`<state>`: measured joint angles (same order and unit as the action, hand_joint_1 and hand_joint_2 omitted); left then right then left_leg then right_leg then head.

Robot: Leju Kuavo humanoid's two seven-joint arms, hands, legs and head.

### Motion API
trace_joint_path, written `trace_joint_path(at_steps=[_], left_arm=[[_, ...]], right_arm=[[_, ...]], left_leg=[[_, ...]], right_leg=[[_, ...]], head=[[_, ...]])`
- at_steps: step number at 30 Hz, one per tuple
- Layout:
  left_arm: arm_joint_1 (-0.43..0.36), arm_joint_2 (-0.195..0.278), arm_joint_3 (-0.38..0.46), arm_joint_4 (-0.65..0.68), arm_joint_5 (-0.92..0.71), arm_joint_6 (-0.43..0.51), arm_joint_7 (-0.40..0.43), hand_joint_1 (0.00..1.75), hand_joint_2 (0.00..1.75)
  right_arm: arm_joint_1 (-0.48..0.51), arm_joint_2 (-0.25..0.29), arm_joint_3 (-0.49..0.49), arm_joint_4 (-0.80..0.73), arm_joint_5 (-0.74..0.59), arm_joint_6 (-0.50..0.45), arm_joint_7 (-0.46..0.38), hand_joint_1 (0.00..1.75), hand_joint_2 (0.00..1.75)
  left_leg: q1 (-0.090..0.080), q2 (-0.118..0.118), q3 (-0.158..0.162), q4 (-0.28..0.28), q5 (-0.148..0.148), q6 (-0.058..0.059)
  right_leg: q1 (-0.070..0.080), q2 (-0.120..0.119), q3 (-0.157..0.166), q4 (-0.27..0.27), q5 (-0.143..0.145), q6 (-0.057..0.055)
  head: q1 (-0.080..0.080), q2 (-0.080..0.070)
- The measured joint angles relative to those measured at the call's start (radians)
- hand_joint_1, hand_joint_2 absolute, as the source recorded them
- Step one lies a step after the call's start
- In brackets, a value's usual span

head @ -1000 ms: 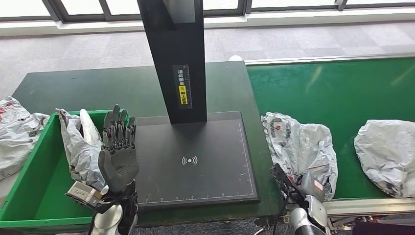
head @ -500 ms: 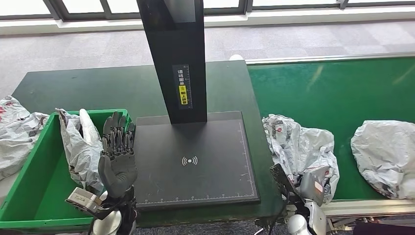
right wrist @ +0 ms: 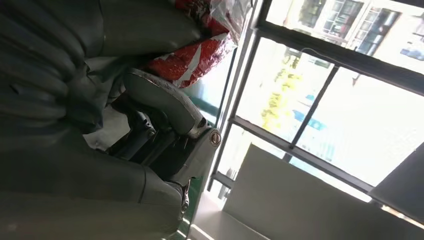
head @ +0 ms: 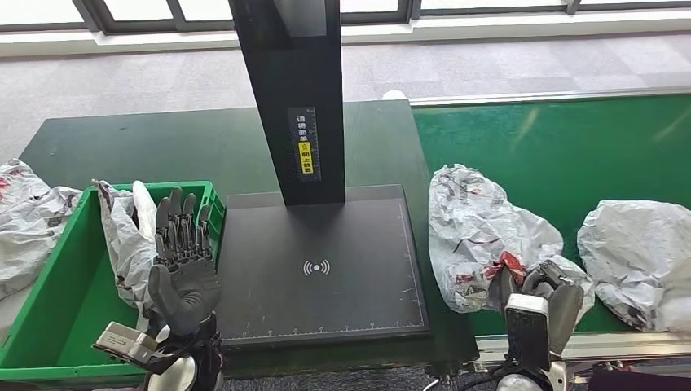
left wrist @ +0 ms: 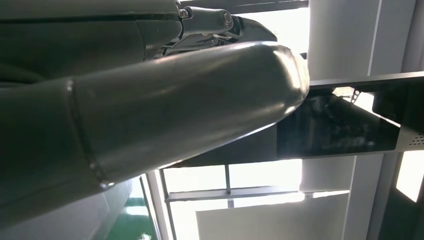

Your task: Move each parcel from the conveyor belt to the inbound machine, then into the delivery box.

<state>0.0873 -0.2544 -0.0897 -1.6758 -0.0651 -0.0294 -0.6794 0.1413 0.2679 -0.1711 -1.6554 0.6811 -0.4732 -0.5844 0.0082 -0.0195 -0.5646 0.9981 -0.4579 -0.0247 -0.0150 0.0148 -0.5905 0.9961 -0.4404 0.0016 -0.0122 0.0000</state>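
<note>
Red-printed parcel point(right wrist: 200, 55) touches right hand point(right wrist: 150, 130) close-up.

The left hand point(left wrist: 150, 110) filled its own wrist view, so its fingers could not be read there. The right hand point(head: 544, 303) hid the near edge of the grey parcel point(head: 481, 236). A second parcel point(head: 640, 257) was cut by the picture's right edge.

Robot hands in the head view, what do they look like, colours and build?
The left hand has a grey rubbery palm, dark segmented fingers and a silver box at the wrist. The right hand is grey too, behind a white and black rectangular wrist module, on a silver arm with thin dark cables.
</note>
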Motion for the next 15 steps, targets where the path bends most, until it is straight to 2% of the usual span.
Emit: trace_joint_path(at_steps=[9, 15], left_arm=[[-0.004, -0.007, 0.007, 0.001, 0.009, -0.014, 0.0, 0.0, 0.0], [-0.017, -0.01, 0.01, 0.01, 0.015, -0.028, 0.0, 0.0, 0.0]], right_arm=[[0.068, 0.021, 0.053, -0.136, -0.091, -0.01, -0.1, 1.75, 1.75], [0.092, 0.023, 0.122, -0.185, -0.089, 0.002, -0.114, 1.75, 1.75]], left_leg=[[0.0, 0.0, 0.0, 0.0, 0.0, 0.0], [0.0, 0.0, -0.001, 0.0, 0.0, 0.0]], right_leg=[[0.0, 0.0, 0.0, 0.0, 0.0, 0.0], [0.0, 0.0, 0.0, 0.0, 0.0, 0.0]], head=[[0.0, 0.0], [0.0, 0.0]])
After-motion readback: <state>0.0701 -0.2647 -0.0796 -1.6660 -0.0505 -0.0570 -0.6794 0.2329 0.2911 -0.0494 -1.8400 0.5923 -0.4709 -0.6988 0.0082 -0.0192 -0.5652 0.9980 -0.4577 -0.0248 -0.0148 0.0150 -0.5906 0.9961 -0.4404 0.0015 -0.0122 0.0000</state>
